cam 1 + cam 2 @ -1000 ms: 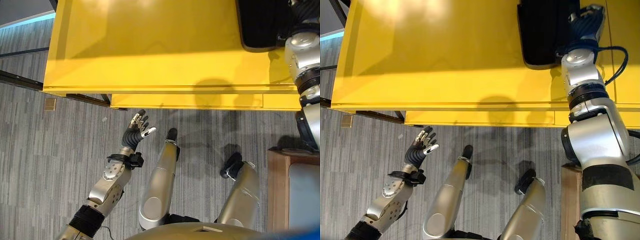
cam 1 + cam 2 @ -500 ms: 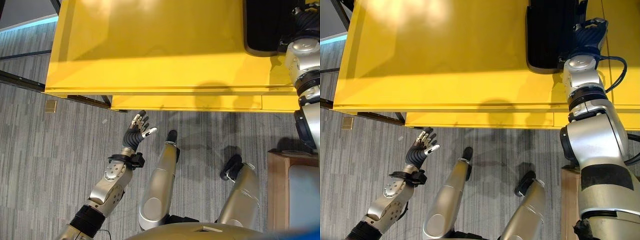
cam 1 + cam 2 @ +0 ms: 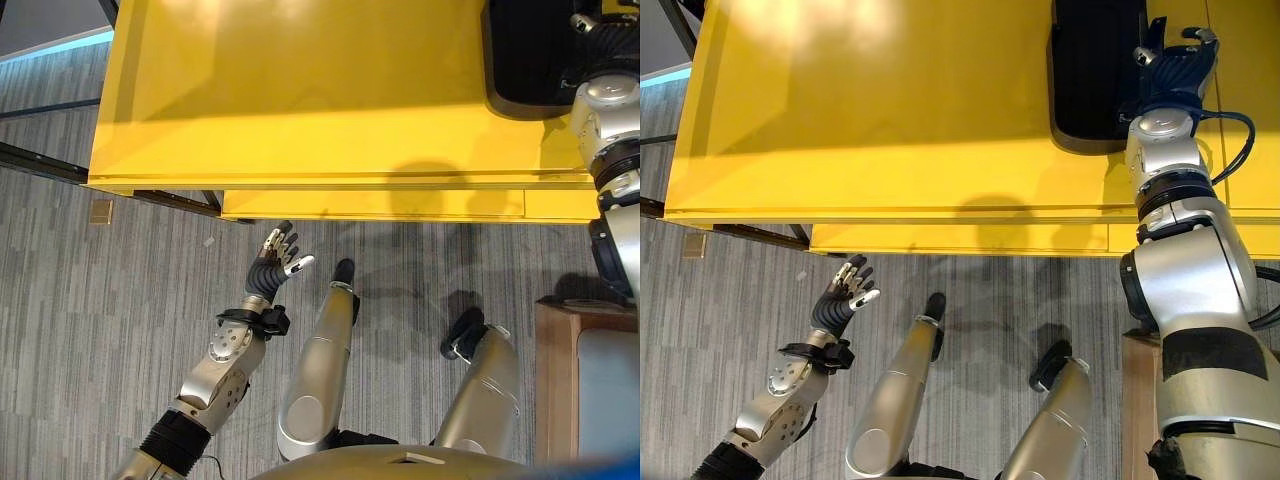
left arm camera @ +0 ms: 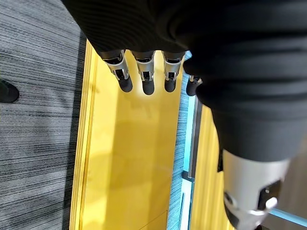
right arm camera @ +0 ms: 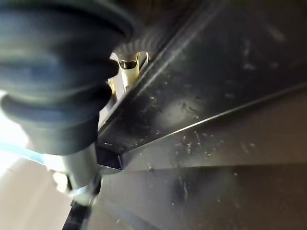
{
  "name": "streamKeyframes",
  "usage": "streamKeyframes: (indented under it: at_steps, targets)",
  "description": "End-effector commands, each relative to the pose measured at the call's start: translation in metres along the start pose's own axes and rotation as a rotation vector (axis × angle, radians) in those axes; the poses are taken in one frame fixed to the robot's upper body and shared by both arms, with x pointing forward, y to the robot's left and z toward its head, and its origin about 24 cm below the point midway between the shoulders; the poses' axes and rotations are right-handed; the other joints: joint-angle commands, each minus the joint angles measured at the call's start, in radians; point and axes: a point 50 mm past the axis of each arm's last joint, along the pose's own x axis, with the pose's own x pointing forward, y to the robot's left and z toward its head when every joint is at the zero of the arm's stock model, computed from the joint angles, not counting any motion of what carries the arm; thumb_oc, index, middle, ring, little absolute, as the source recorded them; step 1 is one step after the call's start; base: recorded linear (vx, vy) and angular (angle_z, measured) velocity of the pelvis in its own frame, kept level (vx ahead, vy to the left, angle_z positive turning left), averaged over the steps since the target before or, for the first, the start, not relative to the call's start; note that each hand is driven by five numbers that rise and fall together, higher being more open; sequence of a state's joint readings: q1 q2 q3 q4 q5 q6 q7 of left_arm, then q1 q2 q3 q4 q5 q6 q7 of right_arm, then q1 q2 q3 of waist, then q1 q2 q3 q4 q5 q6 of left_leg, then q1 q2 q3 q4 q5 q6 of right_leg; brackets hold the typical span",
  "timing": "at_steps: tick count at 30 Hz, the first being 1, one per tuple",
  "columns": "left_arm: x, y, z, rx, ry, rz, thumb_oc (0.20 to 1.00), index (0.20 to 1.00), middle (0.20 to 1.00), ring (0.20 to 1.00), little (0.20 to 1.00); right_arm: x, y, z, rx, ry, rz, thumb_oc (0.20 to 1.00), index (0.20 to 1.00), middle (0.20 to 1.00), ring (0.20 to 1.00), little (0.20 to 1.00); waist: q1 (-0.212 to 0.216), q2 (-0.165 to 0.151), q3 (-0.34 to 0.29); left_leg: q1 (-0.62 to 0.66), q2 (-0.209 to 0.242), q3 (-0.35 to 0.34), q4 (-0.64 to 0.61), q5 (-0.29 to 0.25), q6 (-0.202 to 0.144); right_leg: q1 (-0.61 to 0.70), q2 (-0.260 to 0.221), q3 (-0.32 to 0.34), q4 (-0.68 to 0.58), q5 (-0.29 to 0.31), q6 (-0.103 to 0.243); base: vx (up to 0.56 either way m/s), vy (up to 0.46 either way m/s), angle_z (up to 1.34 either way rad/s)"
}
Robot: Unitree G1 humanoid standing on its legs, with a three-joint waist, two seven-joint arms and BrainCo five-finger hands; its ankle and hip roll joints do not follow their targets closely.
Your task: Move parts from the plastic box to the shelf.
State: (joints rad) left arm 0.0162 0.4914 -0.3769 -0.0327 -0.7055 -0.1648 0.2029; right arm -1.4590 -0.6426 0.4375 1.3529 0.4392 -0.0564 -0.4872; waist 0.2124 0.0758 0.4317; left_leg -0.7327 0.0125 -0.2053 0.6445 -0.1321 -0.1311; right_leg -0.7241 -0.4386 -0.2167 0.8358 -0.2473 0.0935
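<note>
The left hand (image 3: 272, 266) hangs over the grey floor (image 3: 90, 330), just in front of the yellow table (image 3: 300, 90). Its fingers (image 4: 144, 76) are straight and spread a little, and it holds nothing. In the left wrist view they point toward the table's edge.

The table is big and wide, with a lower yellow ledge (image 3: 370, 203) under its front edge. A small tan square (image 3: 99, 210) lies on the floor near the table's left corner.

On the right part of the table sits the black box (image 3: 1092, 70). Its long side runs away from the robot, and its near end has round corners. The far end is cut off at the top of both eye views, so its whole length cannot be seen. The inside looks dark, and no parts can be made out in it.

The right hand (image 3: 1178, 62) is at the box's right edge, touching or just beside it. Some fingers stick up and look loose, but I cannot tell if they hold anything. The right wrist view is very close and dark, showing the box's scratched black wall (image 5: 216, 96).

A brown stand (image 3: 585, 380) is on the floor in front of the right part of the table.
</note>
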Motion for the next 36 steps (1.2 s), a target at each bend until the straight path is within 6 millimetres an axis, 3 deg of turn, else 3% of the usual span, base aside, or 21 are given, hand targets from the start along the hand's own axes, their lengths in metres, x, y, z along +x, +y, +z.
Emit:
streamKeyframes:
  at_steps: [1,14,23,25,26,28,31,34,36]
  targets:
    - [0.004,0.004,0.017,0.009,-0.085,-0.011,1.0,1.0,1.0,1.0,1.0,0.005,-0.007,0.05,0.065,-0.148,-0.022,1.0,1.0,1.0,1.0,1.0,0.007,-0.01,0.003,-0.042,0.013,0.056,0.006,-0.001,0.056,0.08,0.058,0.028,0.017,-0.056,0.003,0.0,0.0,0.0]
    - [0.005,0.007,0.017,0.015,-0.083,-0.003,1.0,1.0,1.0,1.0,1.0,0.005,-0.008,0.052,0.108,-0.149,-0.042,1.0,1.0,1.0,1.0,1.0,-0.001,-0.026,-0.009,0.013,0.025,0.059,-0.02,0.0,0.055,0.136,0.068,0.019,-0.02,-0.042,0.007,0.0,0.006,-0.02]
    - [0.002,0.018,0.016,0.04,-0.062,-0.005,1.0,1.0,1.0,1.0,1.0,-0.012,0.01,0.096,0.18,-0.336,0.029,1.0,1.0,1.0,1.0,1.0,-0.014,-0.047,-0.064,0.146,0.05,0.073,-0.096,0.013,0.044,0.271,0.097,0.01,-0.137,-0.001,0.018,0.01,0.013,-0.12]
    - [0.002,0.019,0.016,0.042,-0.057,-0.008,1.0,1.0,1.0,1.0,1.0,-0.013,0.013,0.097,0.176,-0.348,0.039,1.0,1.0,1.0,1.0,1.0,-0.015,-0.049,-0.067,0.165,0.054,0.076,-0.112,0.018,0.042,0.291,0.1,0.006,-0.154,0.004,0.018,-0.01,0.004,-0.11]
    - [0.002,0.021,0.016,0.044,-0.056,-0.005,1.0,1.0,1.0,1.0,1.0,-0.017,0.017,0.098,0.197,-0.361,0.054,1.0,1.0,1.0,1.0,1.0,-0.021,-0.049,-0.081,0.183,0.059,0.077,-0.152,0.057,0.042,0.309,0.106,-0.001,-0.196,0.04,0.017,-0.05,0.019,-0.12]
    - [0.001,0.022,0.014,0.047,-0.046,-0.002,1.0,1.0,1.0,1.0,1.0,-0.023,0.023,0.097,0.227,-0.379,0.077,1.0,1.0,1.0,1.0,1.0,-0.027,-0.05,-0.091,0.215,0.064,0.085,-0.183,0.07,0.038,0.34,0.114,-0.004,-0.234,0.054,0.02,0.0,0.002,-0.08]
    - [0.0,0.026,0.01,0.051,-0.026,0.011,1.0,1.0,1.0,1.0,1.0,-0.043,0.039,0.084,0.361,-0.4,0.17,1.0,1.0,1.0,1.0,1.0,-0.052,-0.053,-0.115,0.295,0.088,0.1,-0.268,0.103,0.031,0.408,0.135,-0.005,-0.328,0.081,0.026,0.07,-0.031,-0.21]
    - [-0.003,0.028,0.005,0.044,-0.003,0.027,1.0,1.0,1.0,1.0,1.0,-0.068,0.051,0.059,0.429,-0.408,0.27,1.0,1.0,1.0,1.0,1.0,-0.077,-0.056,-0.135,0.37,0.109,0.116,-0.356,0.14,0.027,0.463,0.154,-0.006,-0.406,0.107,0.027,0.05,-0.037,-0.18]
    - [-0.008,0.031,-0.001,0.029,0.019,0.053,1.0,1.0,1.0,1.0,1.0,-0.102,0.064,0.02,0.492,-0.365,0.413,1.0,1.0,1.0,1.0,1.0,-0.103,-0.062,-0.163,0.445,0.142,0.14,-0.447,0.172,0.026,0.504,0.176,-0.003,-0.475,0.13,0.032,0.06,-0.07,-0.24]
